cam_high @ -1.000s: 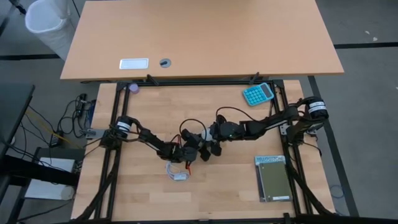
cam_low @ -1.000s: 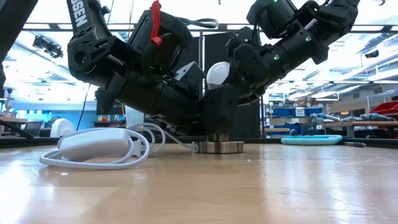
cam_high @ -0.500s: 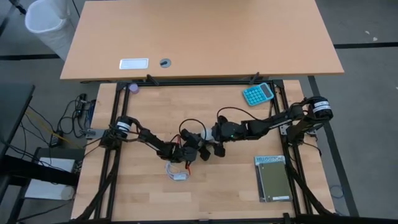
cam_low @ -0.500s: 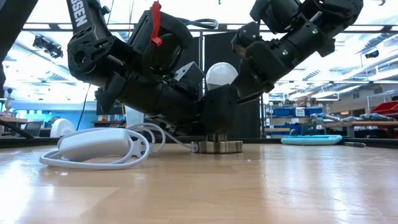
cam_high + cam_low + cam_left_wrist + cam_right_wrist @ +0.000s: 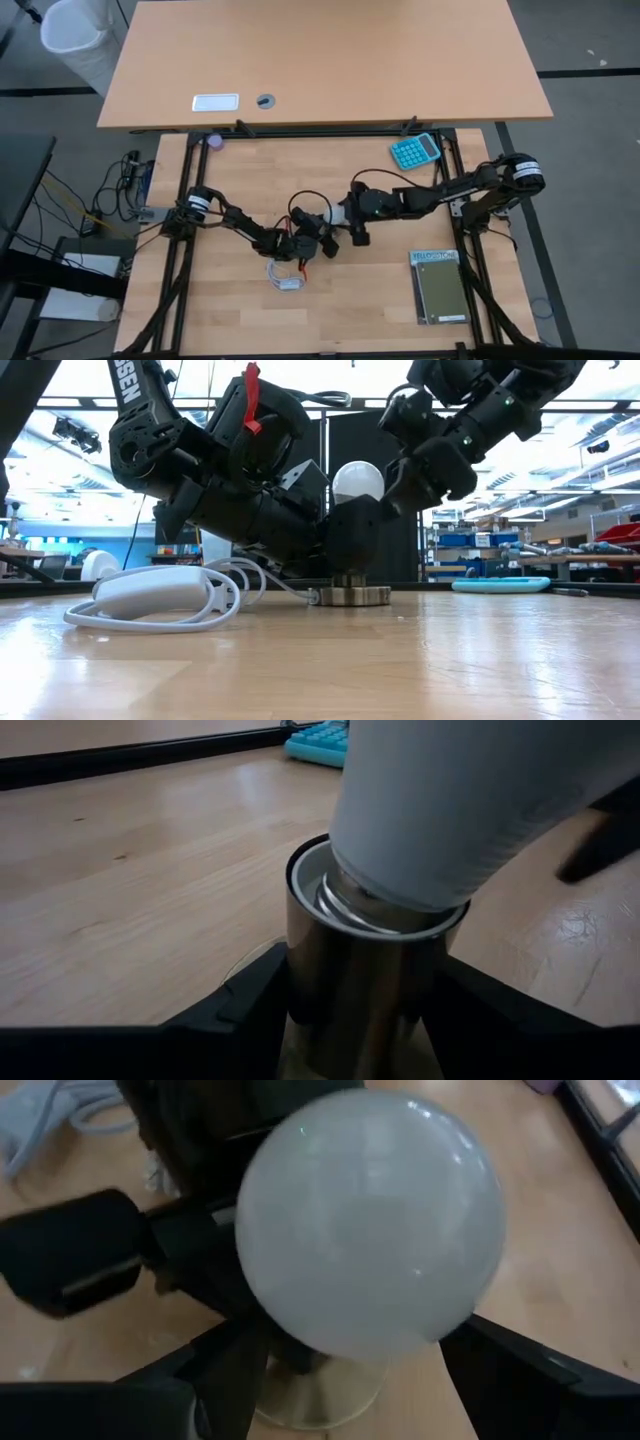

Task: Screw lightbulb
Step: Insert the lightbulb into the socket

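Near the centre of the low view, the lightbulb (image 5: 357, 481) is seated upright, dome uppermost, in the socket (image 5: 350, 595), which is pinched by the left gripper (image 5: 340, 545). The right gripper (image 5: 425, 470) is held spread beside the dome.

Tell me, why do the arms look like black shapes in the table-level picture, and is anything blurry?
Low view: bright ceiling lights behind leave both arms as dark silhouettes, while the lightbulb glows white. Right wrist view: the bulb fills the upper middle of the picture, softly out of focus. Left wrist view: the metal socket is sharp and reflects the table; the calculator behind is blurred.
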`<state>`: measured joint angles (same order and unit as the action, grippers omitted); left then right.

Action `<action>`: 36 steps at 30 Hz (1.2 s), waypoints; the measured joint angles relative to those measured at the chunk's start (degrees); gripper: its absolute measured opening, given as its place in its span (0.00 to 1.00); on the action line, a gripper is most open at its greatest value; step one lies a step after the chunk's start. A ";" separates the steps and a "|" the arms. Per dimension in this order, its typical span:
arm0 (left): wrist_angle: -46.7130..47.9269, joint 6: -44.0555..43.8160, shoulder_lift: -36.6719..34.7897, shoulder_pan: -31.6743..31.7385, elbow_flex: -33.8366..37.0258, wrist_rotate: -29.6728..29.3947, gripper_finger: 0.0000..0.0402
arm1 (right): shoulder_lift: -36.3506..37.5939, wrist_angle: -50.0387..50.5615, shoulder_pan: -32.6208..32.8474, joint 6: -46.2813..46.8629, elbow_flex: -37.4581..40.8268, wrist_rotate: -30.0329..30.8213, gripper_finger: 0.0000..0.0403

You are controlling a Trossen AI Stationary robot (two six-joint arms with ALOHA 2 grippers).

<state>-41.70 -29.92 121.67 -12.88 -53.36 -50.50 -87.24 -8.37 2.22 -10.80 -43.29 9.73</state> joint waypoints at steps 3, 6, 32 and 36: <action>0.01 0.01 0.00 0.00 0.00 0.04 0.51 | -0.04 2.47 -1.21 -2.56 -1.27 -2.90 0.71; 0.03 -0.07 0.00 0.02 0.00 0.28 0.51 | -0.04 7.59 -1.61 -6.11 -4.59 -3.15 0.72; -0.36 -0.34 0.00 0.02 0.00 2.73 0.51 | -0.83 18.78 -2.06 -16.18 -13.19 -5.58 0.82; -0.51 -0.36 0.00 0.02 0.00 2.80 0.51 | -1.80 18.91 -2.06 -16.43 -13.08 -7.02 0.79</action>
<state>-42.21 -30.28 121.67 -12.86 -53.36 -47.70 -89.04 10.54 0.16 -27.23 -56.37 2.72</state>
